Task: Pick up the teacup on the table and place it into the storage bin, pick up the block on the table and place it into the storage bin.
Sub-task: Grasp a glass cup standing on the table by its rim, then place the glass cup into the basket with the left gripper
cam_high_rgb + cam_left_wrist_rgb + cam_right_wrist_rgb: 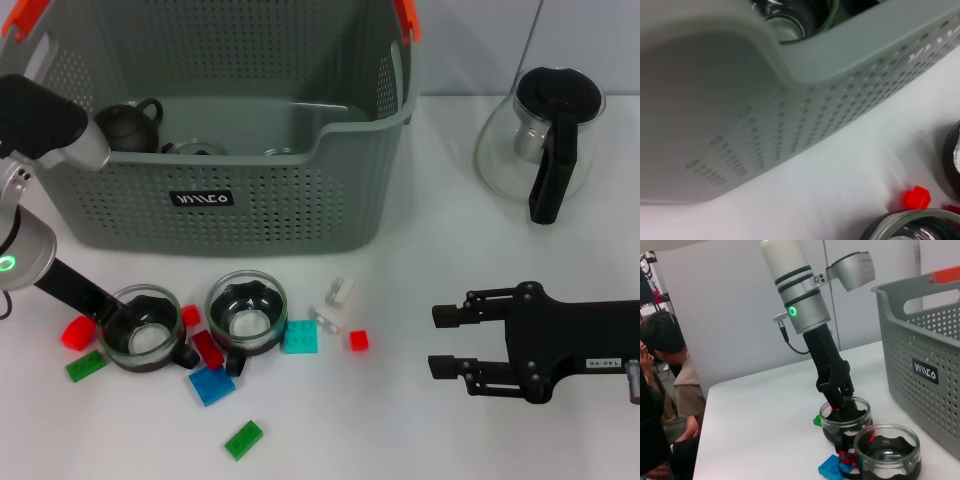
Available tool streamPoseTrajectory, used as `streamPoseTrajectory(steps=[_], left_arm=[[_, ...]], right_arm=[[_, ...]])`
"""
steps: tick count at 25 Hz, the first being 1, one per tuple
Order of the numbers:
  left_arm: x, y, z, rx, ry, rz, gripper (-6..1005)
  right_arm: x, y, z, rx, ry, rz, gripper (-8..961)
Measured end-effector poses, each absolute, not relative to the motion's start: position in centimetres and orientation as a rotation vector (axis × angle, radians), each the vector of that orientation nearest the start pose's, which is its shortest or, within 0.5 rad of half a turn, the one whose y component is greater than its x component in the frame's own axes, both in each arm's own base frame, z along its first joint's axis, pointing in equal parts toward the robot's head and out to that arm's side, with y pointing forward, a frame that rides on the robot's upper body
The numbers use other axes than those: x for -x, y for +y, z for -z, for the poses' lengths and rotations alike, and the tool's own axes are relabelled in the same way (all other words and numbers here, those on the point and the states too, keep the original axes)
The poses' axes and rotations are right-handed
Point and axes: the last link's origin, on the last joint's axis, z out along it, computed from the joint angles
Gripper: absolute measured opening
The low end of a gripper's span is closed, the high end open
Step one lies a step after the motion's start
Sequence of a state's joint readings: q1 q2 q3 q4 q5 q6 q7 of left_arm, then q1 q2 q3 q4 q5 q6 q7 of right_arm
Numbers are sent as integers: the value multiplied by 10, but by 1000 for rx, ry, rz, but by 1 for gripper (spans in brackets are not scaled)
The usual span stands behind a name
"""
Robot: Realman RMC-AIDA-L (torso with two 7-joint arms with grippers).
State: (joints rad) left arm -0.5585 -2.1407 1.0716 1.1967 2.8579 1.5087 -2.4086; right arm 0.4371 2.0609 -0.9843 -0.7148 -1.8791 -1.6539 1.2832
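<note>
Two glass teacups stand on the table in front of the storage bin (300,215): the left teacup (146,329) (846,417) and the right teacup (247,312) (887,450). My left gripper (112,316) (838,409) reaches down to the left teacup's rim, one finger inside and one outside, closing on the rim. The cup rests on the table. Loose blocks lie around the cups: red (78,331), green (86,366), blue (210,384), teal (299,336), white (335,303). My right gripper (446,341) hangs open and empty over the table on the right.
A glass teapot (540,140) with black lid stands at the back right. A dark teapot (128,126) and glassware lie inside the bin. More blocks: red (358,340), green (243,439). A person (662,365) sits beyond the table's edge.
</note>
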Motion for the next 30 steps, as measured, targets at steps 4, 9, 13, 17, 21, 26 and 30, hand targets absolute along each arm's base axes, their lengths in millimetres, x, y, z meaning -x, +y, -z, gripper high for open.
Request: streamPoseTrajectory(steps=[4,9,13,17,21,26,30], left_arm=[[268,349,-23,2370,-1163,-584,284],[269,348,-27,2359,-1177,-575,140],[266,346,-43,2366,-1198,-511,74],[269,338,-71,2473,-1266,-296,41],[280,325,-84,2692,-1347,44,41],[270,311,-90,2869,-1187,555,41],[247,320,-104,2764,-1077,998,41]], right_arm=[[-255,292,17,2969,387,-681,582],[-256,292,16,2969,387,-680,582],[-256,292,15,2966,386,-681,582],[-256,292,15,2968,386,-685,582],[-255,291,15,2973,385,-692,581],[-255,292,12,2964,388,-698,580],[-255,292,13,2961,392,-704,582]])
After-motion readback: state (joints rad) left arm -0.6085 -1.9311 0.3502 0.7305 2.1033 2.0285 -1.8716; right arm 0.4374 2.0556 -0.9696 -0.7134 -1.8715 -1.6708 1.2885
